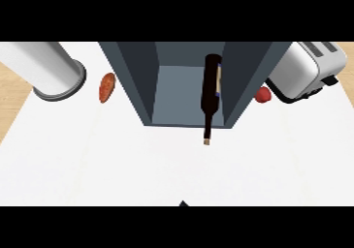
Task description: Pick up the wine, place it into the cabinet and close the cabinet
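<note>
The wine bottle [211, 92] is dark with a blue label. It lies on its side inside the open grey-blue cabinet [179, 101], against the right side of its pale floor, with its neck pointing toward me past the front edge. No hand holds it. Neither forearm shows. Only a tiny black tip [183, 203] pokes in at the middle of the lower edge, and I cannot tell which hand it belongs to.
A white cylinder [54, 72] lies at the back left with an orange-brown sweet potato [106, 87] next to it. A silver toaster [308, 68] stands at the back right, a red fruit [263, 95] by its corner. White counter [172, 169] spreads in front of the cabinet.
</note>
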Controlling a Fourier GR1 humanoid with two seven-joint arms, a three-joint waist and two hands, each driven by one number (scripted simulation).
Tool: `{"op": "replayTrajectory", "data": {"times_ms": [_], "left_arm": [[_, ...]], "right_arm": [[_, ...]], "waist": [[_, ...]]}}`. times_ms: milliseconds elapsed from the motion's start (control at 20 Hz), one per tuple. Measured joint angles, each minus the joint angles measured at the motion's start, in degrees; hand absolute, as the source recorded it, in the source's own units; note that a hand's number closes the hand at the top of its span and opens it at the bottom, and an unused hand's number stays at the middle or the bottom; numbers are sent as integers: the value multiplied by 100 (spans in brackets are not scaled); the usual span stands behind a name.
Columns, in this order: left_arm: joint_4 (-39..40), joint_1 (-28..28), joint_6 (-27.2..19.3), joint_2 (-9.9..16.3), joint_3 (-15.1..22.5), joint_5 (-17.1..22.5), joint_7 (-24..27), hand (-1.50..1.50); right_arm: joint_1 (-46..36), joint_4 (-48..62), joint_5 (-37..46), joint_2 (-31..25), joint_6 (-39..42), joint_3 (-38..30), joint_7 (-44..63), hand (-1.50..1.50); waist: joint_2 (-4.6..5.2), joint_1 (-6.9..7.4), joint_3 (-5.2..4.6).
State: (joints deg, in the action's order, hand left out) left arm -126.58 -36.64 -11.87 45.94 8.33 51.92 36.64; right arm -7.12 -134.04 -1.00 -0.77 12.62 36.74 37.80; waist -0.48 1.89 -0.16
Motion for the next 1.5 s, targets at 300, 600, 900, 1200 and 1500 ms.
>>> {"op": "replayTrajectory", "data": {"times_ms": [300,600,900,1200,1500], "left_arm": [[-87,-433,632,129,-782,382,-136,-150],[87,-623,1220,69,-1284,594,-278,-150],[13,-689,1463,-6,-1647,759,-672,-150],[-83,-658,1517,-194,-1577,510,-919,-150],[-60,-138,1267,-328,-1191,333,-1290,-150]], "right_arm": [[-1448,879,422,47,-1186,398,161,150],[-2875,1958,343,36,-2097,215,236,150],[-3651,3115,81,79,-2027,-361,-301,150],[-4210,4246,32,61,-1782,-1046,-898,150],[-4602,5136,-195,23,-1308,-1561,-1476,150]], "waist": [[17,19,9],[32,10,15],[32,-14,7],[36,-33,-6],[23,-73,-37]]}}
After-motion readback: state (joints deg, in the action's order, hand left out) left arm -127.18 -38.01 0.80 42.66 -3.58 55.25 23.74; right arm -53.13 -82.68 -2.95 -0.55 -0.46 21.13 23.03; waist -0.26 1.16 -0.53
